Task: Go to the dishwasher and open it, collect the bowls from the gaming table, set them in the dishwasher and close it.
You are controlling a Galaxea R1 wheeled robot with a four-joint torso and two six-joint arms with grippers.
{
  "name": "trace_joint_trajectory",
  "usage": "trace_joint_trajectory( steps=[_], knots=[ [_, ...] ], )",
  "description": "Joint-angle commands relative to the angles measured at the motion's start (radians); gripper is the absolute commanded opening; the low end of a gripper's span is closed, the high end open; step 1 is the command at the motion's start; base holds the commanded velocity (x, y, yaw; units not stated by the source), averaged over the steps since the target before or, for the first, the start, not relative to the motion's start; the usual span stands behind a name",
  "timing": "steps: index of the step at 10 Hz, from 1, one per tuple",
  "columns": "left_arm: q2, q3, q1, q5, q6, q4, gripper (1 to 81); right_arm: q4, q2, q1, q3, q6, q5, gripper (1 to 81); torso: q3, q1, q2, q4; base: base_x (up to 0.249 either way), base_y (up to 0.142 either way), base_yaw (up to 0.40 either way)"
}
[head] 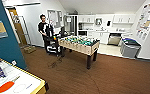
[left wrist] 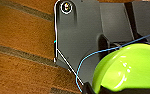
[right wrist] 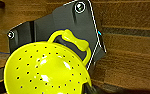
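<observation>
A glossy yellow-green bowl (left wrist: 131,70) hangs over the brown carpet, and my left gripper (left wrist: 108,89) is shut on its rim. My right gripper (right wrist: 87,88) is shut on a yellow perforated bowl (right wrist: 46,70) with a loop handle, also above the floor. In the head view the gaming table (head: 36,81), white-topped with a yellow edge, sits at the near left with game boxes and an orange-red round shape (head: 5,86) on it. The dishwasher (head: 114,39) stands far off in the kitchen row at the back right, with a dark gap above its steel front.
A foosball table (head: 79,45) stands mid-room between me and the kitchen. A person (head: 44,28) stands by a rig beyond it, with a cable (head: 53,63) on the carpet. A grey bin (head: 129,47) is right of the dishwasher. A teal wall (head: 4,42) is close on my left.
</observation>
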Motion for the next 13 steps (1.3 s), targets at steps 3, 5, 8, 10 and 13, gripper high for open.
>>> trace_joint_trajectory(
  steps=[3,5,8,10,13],
  knots=[
    [-0.016,-0.001,-0.043,0.048,0.008,0.010,1.0,-0.006,-0.030,0.040,0.002,-0.004,-0.061,1.0,0.000,0.000,0.000,0.000,0.000,0.000,-0.360],
    [-0.016,0.000,-0.041,0.046,0.008,0.008,1.0,-0.006,-0.030,0.043,0.002,-0.004,-0.061,1.0,0.000,0.000,0.000,0.000,0.000,0.000,-0.214],
    [-0.017,0.000,-0.043,0.045,0.006,0.008,1.0,-0.007,-0.030,0.045,0.002,-0.004,-0.061,1.0,0.000,0.000,0.000,0.000,0.037,-0.035,-0.100],
    [-0.017,0.000,-0.042,0.042,0.006,0.004,1.0,-0.007,-0.030,0.045,0.002,-0.004,-0.061,1.0,0.000,0.000,0.000,0.000,0.159,-0.098,0.000],
    [-0.016,0.002,-0.042,0.042,0.006,0.001,1.0,-0.006,-0.030,0.046,0.001,-0.004,-0.061,1.0,0.000,0.000,0.000,0.000,0.157,-0.085,0.000]
  ],
)
